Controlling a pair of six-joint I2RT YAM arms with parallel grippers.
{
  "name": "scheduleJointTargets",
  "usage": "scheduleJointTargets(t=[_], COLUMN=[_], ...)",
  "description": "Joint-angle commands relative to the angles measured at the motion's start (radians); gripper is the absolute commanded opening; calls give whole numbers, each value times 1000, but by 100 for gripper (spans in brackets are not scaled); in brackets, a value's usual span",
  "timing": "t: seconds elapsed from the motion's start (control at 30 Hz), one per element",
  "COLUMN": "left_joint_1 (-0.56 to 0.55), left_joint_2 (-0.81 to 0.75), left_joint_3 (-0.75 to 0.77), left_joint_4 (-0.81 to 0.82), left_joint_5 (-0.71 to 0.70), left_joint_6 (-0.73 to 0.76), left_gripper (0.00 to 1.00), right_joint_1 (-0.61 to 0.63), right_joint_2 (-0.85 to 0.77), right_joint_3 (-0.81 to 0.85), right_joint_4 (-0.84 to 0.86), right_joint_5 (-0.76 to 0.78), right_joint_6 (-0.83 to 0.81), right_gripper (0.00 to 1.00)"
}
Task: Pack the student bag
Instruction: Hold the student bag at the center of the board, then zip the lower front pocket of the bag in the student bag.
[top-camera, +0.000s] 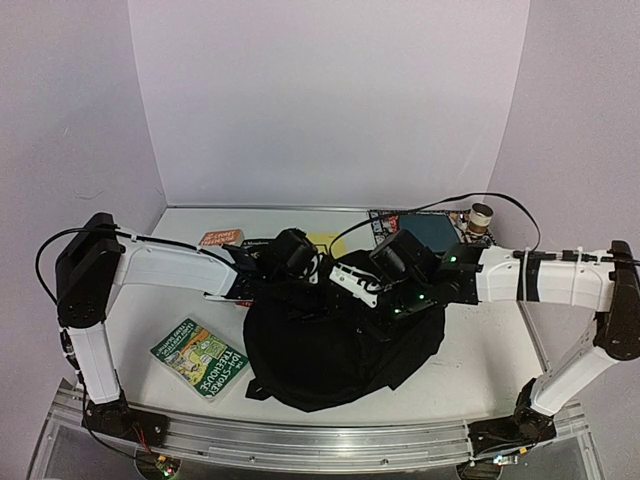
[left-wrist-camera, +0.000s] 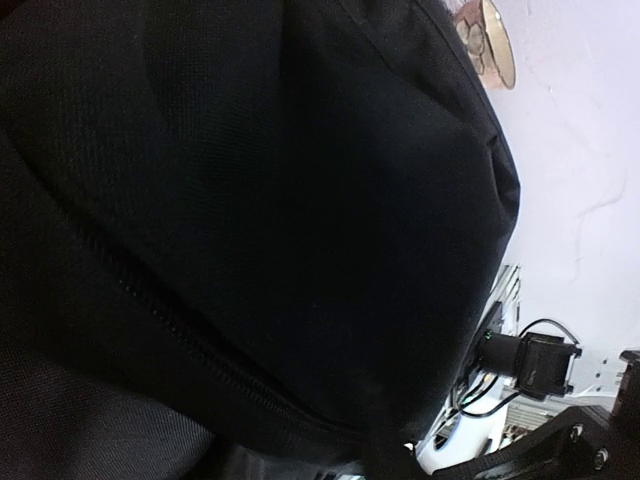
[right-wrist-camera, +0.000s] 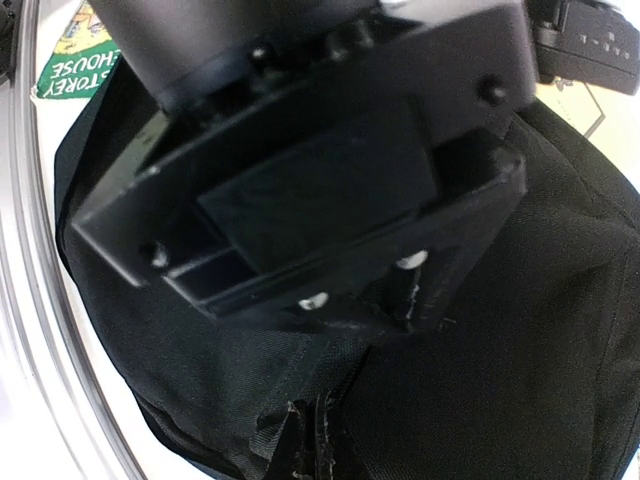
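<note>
Bag: your bag (top-camera: 340, 345) lies slumped in the middle of the table (top-camera: 480, 350), between the two arms, with most of its bulk spread toward the near edge.
Left claw: your left claw (top-camera: 298, 283) is down at the bag's far-left edge, against the black cloth. Its wrist view is filled with bag fabric and a zip (left-wrist-camera: 170, 320), and the fingers are out of sight. You cannot tell whether it is spread or pinching.
Right claw: your right claw (top-camera: 368, 287) sits on the bag's far top, just right of the left one. In its wrist view the tips are pressed together on a bunched fold of bag fabric.
Bag to claws: both claws meet the bag along its far edge, near each other; the rest of the bag lies nearer to you than either claw.
Green book: a green book (top-camera: 200, 358) lies flat just left of the bag, well apart from both claws.
Behind the bag: an orange book (top-camera: 220, 238) and a dark book (top-camera: 425, 232) lie toward the back wall.
</note>
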Motion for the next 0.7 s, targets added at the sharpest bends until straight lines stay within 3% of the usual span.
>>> scheduleJointTargets(t=[0.0,0.03,0.1,0.67], left_joint_1=[-4,-3,6,272], left_joint_2=[-18,-27,-53,-289], left_joint_3=[51,49,44,-33], left_joint_4=[66,65,62,35], left_joint_5=[9,3,-1,121], left_joint_6=[14,20,33,61], left_gripper=[11,3,0,0], right_joint_1=[6,7,6,7], right_joint_2=[-67,-80,-102,-168], right_joint_3=[-31,-41,-60,-113], right_joint_4=[3,-6,-36,-419], right_joint_5=[-21,-21,-23,-20], right_joint_6=[-3,-3,-4,-8], right_gripper=[0,0,0,0])
